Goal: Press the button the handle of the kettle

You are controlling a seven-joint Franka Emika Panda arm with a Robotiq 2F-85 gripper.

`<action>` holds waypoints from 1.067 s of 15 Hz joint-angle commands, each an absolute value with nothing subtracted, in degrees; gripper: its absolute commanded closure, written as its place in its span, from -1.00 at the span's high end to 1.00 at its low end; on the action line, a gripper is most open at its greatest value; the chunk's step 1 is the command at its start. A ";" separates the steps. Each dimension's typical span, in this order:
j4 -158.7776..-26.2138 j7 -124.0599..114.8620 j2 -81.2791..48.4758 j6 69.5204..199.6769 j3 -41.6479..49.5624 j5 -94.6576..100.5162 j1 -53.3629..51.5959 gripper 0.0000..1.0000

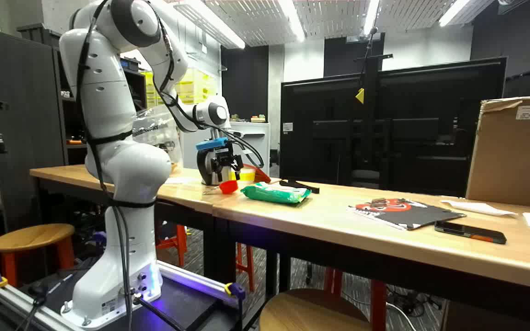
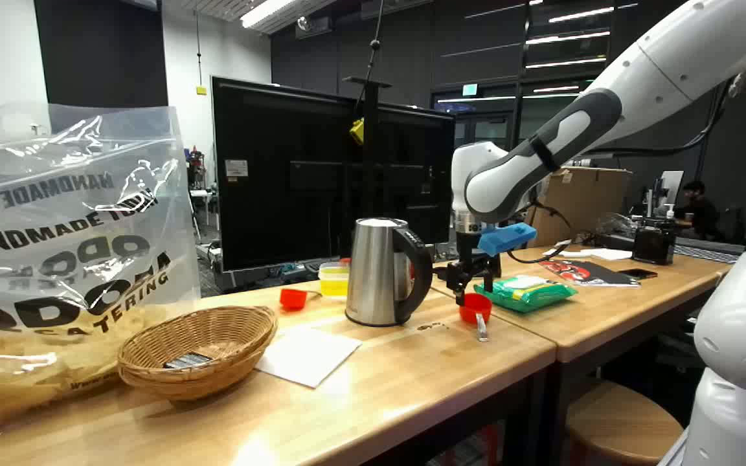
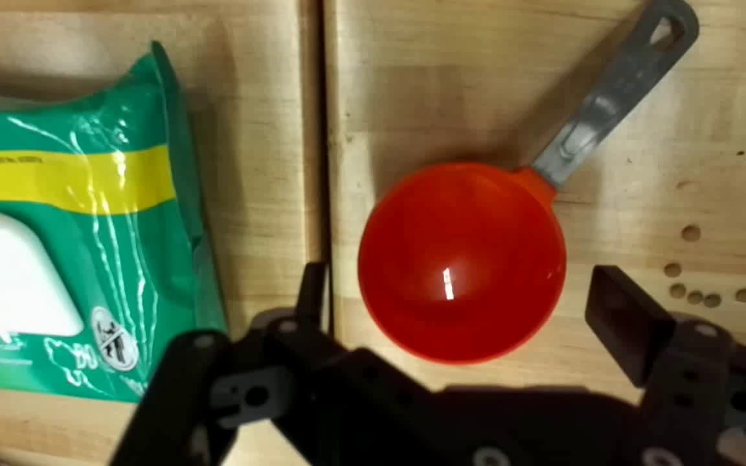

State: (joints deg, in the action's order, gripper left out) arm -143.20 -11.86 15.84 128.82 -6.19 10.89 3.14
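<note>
The table (image 2: pixel 379 369) held the kettle (image 2: pixel 373 278) apart from the empty, wide-spread gripper (image 3: pixel 467 294), the press on the handle (image 2: pixel 423 272) seemingly not begun.

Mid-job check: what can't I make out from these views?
Silver steel kettle: partly behind the black end effector in an exterior view; outside the wrist view.
Curved black handle: any button too small to make out in both exterior views.
Green plastic packet: cut off by the wrist view's left edge.

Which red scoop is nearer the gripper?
The red scoop beside the green packet, close to the gripper; the other scoop sits beyond the kettle.
</note>
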 commanded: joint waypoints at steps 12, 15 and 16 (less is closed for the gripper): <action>-142.93 -11.55 16.93 127.82 -5.50 11.69 1.44 1.00; -142.60 -12.22 18.36 126.86 -6.15 12.52 1.06 1.00; -142.60 -13.13 19.23 126.29 -6.63 13.23 1.04 1.00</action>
